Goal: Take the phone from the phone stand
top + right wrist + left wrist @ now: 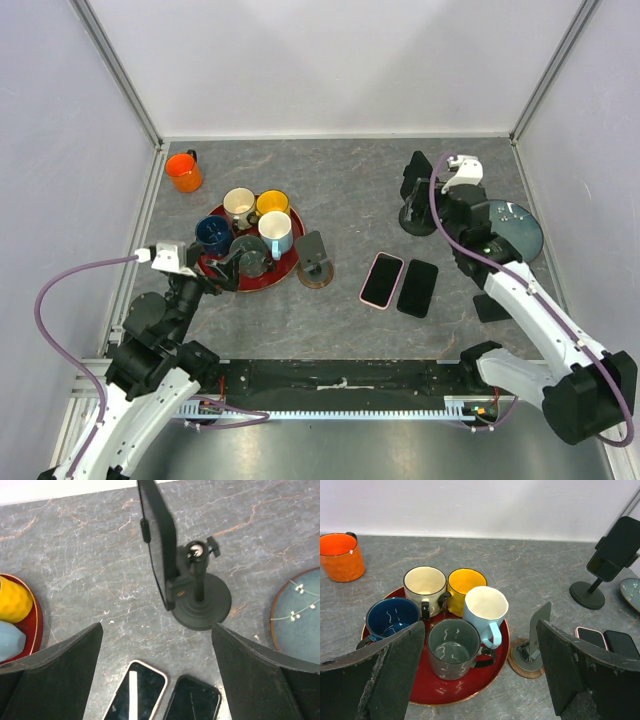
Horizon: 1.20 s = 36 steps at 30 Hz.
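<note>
Wide-spread black fingers (390, 670) of the left gripper (228, 270) fill the lower corners of the left wrist view. They hold nothing and hover at the edge of a red tray (445, 692) carrying five mugs (452, 647).

Right of the tray is a small bare stand (316, 262) on a wooden base. Next come a pink-edged phone (382, 280) and a black phone (417, 287), lying flat side by side on the grey table (350, 190).

Further right and farther back stands the phone stand (415, 222), a round black base with a post. Clamped at its top is the phone (415, 176), dark and tilted, its long axis roughly upright. It is well apart from the left arm, and the right arm is plainly the nearer.

The right gripper (156, 630) sits just short of the stand, its fingers spread wide and touching nothing. In the right wrist view the phone shows edge-on, straight ahead and centred between the fingers, with its broad faces turned toward them. A straight advance would probably bring the jaws around its thickness.

A blue plate (512, 228) lies at the far right.
</note>
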{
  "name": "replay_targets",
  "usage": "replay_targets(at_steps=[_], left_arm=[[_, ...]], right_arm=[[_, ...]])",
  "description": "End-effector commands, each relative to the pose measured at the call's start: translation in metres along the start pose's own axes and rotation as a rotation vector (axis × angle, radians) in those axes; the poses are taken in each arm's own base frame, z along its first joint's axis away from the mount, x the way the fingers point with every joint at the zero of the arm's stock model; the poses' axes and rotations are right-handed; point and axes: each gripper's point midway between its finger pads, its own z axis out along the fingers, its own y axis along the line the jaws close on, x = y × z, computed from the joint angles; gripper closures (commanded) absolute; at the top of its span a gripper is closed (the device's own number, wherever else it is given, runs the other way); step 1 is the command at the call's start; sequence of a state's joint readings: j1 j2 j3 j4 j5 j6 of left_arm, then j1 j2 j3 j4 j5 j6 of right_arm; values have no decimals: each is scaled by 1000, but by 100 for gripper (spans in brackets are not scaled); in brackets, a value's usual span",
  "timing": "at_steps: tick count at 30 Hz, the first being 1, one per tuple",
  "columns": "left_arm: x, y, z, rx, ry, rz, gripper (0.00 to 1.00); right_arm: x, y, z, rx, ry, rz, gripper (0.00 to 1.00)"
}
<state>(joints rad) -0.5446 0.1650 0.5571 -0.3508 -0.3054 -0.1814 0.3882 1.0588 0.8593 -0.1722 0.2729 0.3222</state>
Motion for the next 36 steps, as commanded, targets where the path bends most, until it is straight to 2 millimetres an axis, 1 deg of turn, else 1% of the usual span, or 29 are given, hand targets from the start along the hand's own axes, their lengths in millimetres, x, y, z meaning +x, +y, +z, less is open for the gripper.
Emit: replay_targets(at_steps=[1,2,3,4,5,6,7,8,9,13,14,16,17,21,22,24,25,27,28,30,31,32,33,34,35,36], left_arm=[[-12,0,1,2,-21,28,0],[-12,0,1,2,-21,28,0],[-11,-1,1,3,-19,29,0],[-11,-1,2,3,-15,30,0],[-11,-1,2,4,-14,31,0],[-10,-1,3,5,-11,32,0],[-9,-2,4,6,-5,36,0],[-8,-2,5,5,-1,39,0],[-8,-2,5,5,1,41,0],[-5,-2,8,1,13,49,0],[-4,-2,10,0,19,54,0],[-4,-1,11,-2,20,58,0],[-2,-2,13,1,27,62,0],[-2,-2,16,-2,35,74,0],[-1,-3,17,1,37,75,0],[-1,-2,18,-1,41,78,0],[0,-2,19,-3,42,78,0],[0,-3,20,1,48,76,0],[-1,-4,20,5,47,74,0],[-2,-7,22,16,46,68,0],[-2,-9,25,22,48,69,0],[-4,-12,26,35,47,69,0],[-5,-14,28,42,50,72,0],[-2,-17,35,48,73,81,0],[-8,-21,37,63,69,84,0],[-8,-23,42,67,80,90,0]], right_arm=[[-46,3,7,-134,-103,-22,4],[-47,3,9,-160,-103,-18,4],[-49,-4,13,-142,-107,-15,5],[-55,-8,16,-155,-123,-14,5],[-54,-6,17,-187,-111,-18,7],[-60,-9,23,-196,-126,-19,7],[-64,-8,26,-216,-133,-29,8],[-69,-1,26,-261,-137,-43,11],[-68,-3,33,-260,-129,-46,12],[-79,-4,49,-265,-146,-77,16],[-75,-4,57,-267,-132,-75,18],[-78,-3,64,-292,-134,-69,23],[-76,-3,71,-295,-123,-67,24],[-71,-1,86,-325,-102,-67,32],[-69,2,87,-343,-98,-69,37],[-64,4,93,-362,-81,-68,43],[-63,8,93,-388,-75,-72,49],[-61,10,96,-406,-67,-75,57],[-60,14,96,-425,-63,-77,66],[-64,18,95,-445,-72,-86,78],[-65,21,94,-455,-75,-88,87],[-65,27,93,-473,-78,-93,91],[-65,28,93,-475,-82,-97,95],[-66,32,91,-485,-86,-102,100],[-65,40,89,-502,-90,-110,100],[-69,46,87,-513,-111,-118,100]])
